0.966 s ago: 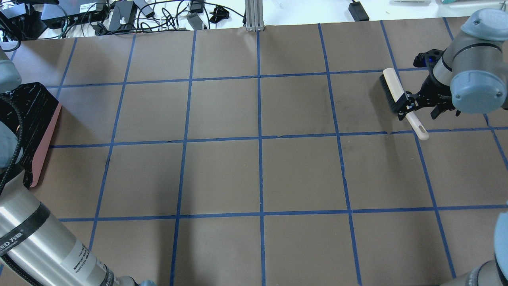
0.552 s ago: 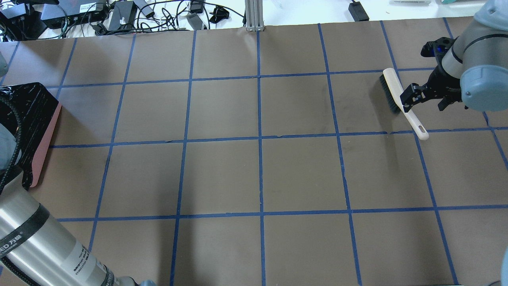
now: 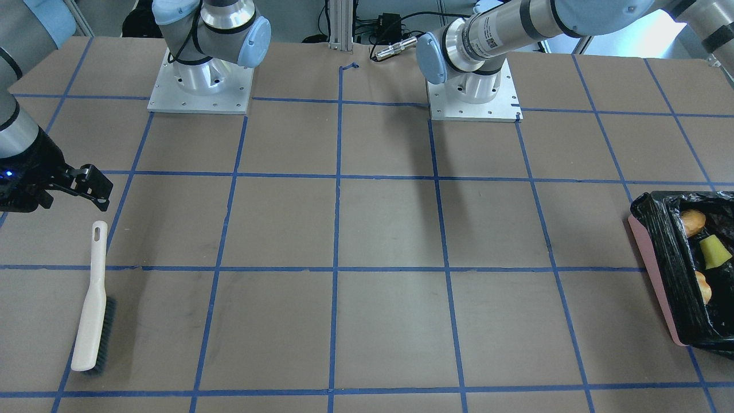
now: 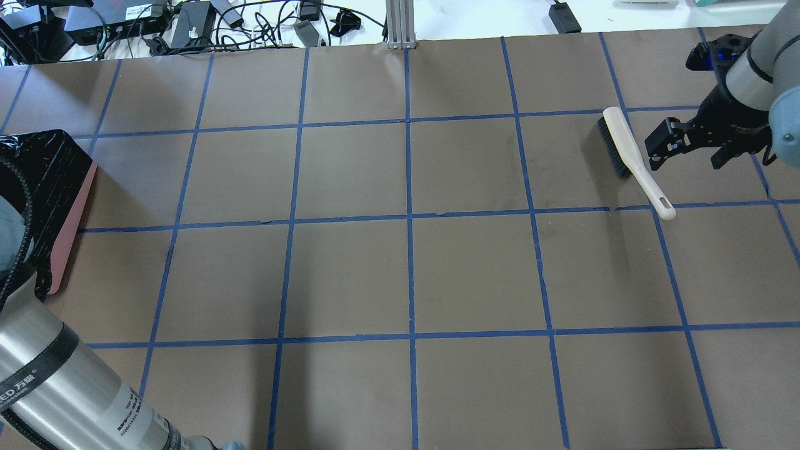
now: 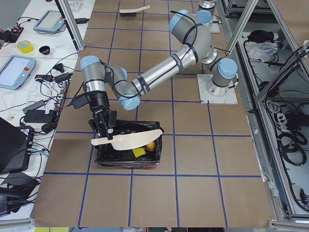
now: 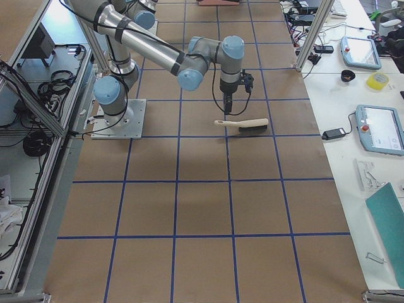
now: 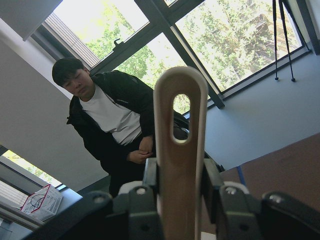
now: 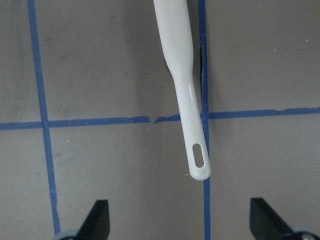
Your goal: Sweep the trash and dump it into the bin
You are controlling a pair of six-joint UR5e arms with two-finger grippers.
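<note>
Light-looking trash scraps (image 3: 714, 252) lie inside the bag-lined pink bin (image 3: 651, 258) — the left gripper (image 7: 180, 180) pinches the stiff beige dustpan (image 5: 130, 140) by its handle over it, while the right gripper (image 8: 182, 220) gapes wide above the brush (image 4: 625, 150).

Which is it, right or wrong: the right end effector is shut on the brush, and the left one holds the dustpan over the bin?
Wrong in one point: the right end effector is open, off the brush, as the right wrist view shows. The left end effector holds the dustpan over the bin.
</note>
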